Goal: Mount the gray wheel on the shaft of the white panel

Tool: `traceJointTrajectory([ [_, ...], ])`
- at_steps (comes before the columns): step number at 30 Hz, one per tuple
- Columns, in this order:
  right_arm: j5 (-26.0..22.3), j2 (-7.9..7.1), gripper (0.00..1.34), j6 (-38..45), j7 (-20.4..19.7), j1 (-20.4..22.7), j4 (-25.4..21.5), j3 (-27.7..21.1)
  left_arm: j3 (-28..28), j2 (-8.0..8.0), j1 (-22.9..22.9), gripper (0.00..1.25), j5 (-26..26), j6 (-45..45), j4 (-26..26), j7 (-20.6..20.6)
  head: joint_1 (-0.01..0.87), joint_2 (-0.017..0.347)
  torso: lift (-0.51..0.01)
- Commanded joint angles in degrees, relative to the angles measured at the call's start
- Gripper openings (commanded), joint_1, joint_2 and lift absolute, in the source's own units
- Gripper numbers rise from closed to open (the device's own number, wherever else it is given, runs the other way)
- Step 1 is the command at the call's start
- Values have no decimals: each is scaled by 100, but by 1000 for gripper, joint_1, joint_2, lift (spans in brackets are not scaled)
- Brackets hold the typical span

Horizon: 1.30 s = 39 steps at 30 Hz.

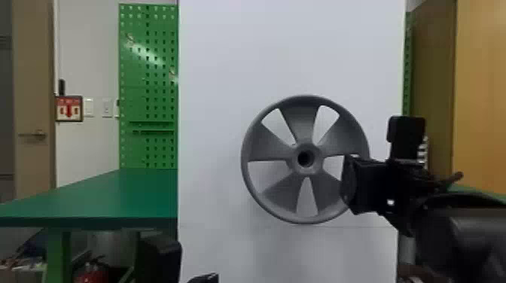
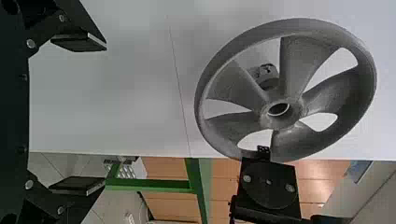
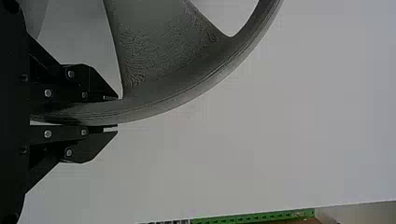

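The right arm extends from the right, its gripper clamped, fingers nearly together. The left gripper sits lower, fingers spread wide.

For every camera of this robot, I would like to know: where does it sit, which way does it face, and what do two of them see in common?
Head: on the head, facing forward and down to the wheel and white panel; right arm at right.
Left wrist: faces the panel and wheel at a slant; left tool, open, at the picture's left edge.
Right wrist: looks closely along the rim, between the right tool's fingers.
Shared: head and left wrist views show the wheel's hub.
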Motion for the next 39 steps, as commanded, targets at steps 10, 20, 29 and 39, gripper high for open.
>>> traceJointTrajectory([
  [10,-54,50,160,-116,-10,-21,126,52,-9,5,0,997,0,0,6,0,38,40,-510],
  [20,-10,146,157,-247,-142,6,135,34,-9,-4,0,997,9,0,6,0,38,40,-510],
  [29,-98,199,153,-247,-511,15,170,43,0,-4,-9,997,9,0,6,0,38,40,-510],
  [39,-248,234,150,-256,-695,-47,345,-36,0,14,-17,997,9,0,6,0,38,40,-510],
])
